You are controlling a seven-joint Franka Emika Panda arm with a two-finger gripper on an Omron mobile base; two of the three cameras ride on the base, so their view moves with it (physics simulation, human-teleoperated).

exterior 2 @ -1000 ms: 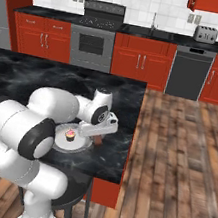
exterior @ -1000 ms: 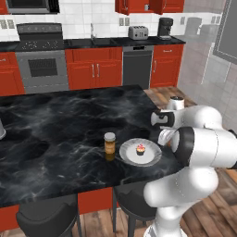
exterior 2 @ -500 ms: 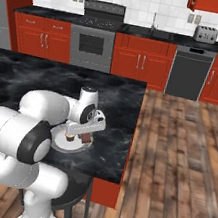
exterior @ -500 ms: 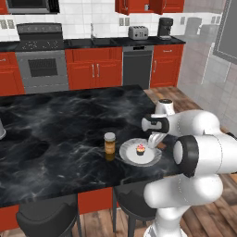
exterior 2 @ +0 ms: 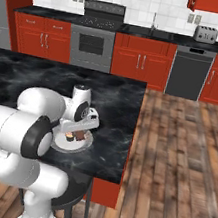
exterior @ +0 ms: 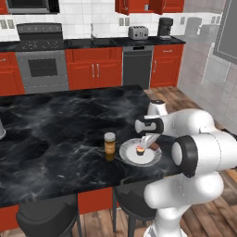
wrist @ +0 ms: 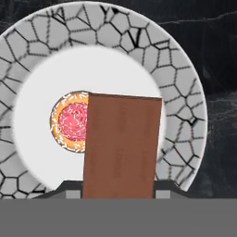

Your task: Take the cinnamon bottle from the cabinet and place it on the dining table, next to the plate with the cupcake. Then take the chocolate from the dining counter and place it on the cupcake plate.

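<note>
Near the bench's [exterior: 55,139] right edge, the gripper [exterior: 149,141] hangs over the plate [exterior: 127,152], clamped on a brown bar of chocolate [wrist: 121,146] held just beside the cupcake [wrist: 72,121]. The cinnamon bottle [exterior: 109,143] stands just beside the plate's left rim. A clean finish likely means lowering the bar onto bare plate clear of the cupcake, opening only once it rests flat, then lifting straight up.
</note>
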